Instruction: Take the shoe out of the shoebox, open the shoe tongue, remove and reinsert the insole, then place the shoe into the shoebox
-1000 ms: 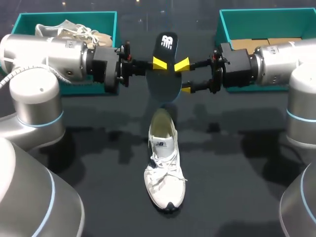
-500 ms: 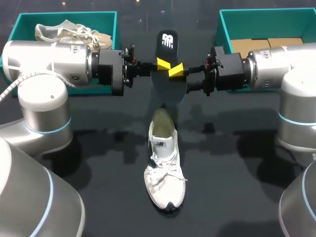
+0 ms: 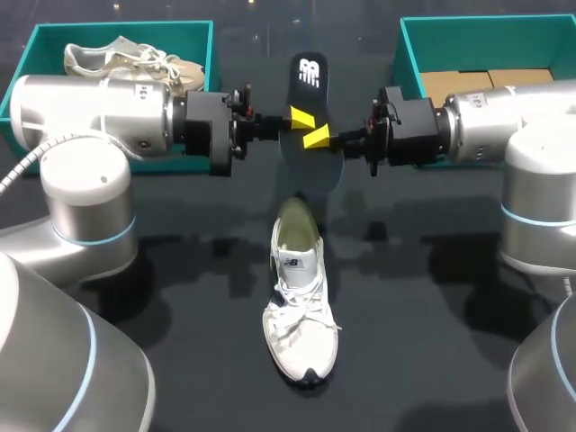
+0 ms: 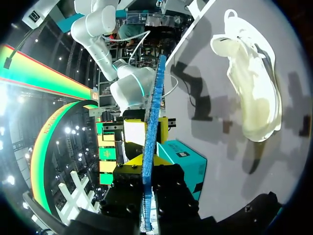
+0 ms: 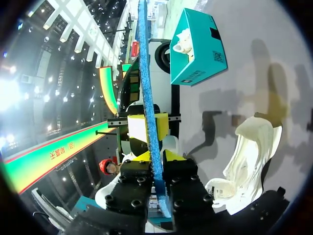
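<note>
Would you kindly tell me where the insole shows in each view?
Head view: insole held up between left pincer and right pincer.
Left wrist view: edge-on in the left pincer.
Right wrist view: edge-on in the right pincer.
Shared landmark: the white shoe.

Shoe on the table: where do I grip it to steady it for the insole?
Heel collar, from above: the shoe stands upright, opening up, heel at the far end, its rim likely thin enough to pinch. One arm must release the insole first.
</note>
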Robot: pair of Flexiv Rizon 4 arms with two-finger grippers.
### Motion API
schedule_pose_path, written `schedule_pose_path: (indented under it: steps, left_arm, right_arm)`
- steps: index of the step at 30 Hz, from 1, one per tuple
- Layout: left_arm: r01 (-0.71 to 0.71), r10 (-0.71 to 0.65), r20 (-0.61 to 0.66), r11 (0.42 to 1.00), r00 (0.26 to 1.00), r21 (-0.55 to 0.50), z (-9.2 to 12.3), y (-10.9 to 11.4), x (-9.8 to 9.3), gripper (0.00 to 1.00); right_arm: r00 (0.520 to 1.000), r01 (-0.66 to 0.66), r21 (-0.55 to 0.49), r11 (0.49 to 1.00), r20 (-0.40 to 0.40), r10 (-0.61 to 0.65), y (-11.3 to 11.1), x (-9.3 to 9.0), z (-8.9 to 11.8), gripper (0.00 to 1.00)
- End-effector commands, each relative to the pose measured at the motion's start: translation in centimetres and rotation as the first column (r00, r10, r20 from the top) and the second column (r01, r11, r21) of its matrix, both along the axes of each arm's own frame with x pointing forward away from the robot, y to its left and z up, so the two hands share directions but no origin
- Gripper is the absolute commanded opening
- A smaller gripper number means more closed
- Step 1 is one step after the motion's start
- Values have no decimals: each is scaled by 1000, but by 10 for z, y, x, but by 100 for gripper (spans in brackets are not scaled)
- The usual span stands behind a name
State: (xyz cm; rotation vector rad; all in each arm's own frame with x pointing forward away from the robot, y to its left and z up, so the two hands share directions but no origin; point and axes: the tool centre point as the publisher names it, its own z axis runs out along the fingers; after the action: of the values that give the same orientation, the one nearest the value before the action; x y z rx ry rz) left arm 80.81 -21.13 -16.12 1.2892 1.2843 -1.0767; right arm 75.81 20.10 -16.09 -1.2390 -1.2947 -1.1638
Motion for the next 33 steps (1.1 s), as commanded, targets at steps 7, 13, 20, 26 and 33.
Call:
schedule_pose_path:
  steps: [7,13,20,26,33]
  left_arm:
    - [16,-13,-75,999,997,46,3,17,-9,100]
    - [9,72,-243,949,967,316,3,59,-18,100]
    - [9,72,-243,949,967,316,3,59,-18,100]
    - [9,72,-243,949,967,316,3,59,-18,100]
    - [-103,343,-418,860,841,499,-10,56,-17,100]
  right_arm:
    - [1000,9,-7,1000,23,-9,-2,0,0,0]
    - [998,2,-18,1000,57,-1,-9,5,-1,0]
    - [998,-2,-24,1000,64,4,-10,7,-2,0]
    - [998,-2,-24,1000,64,4,-10,7,-2,0]
    - [990,62,30,998,129,-65,-21,21,-5,0]
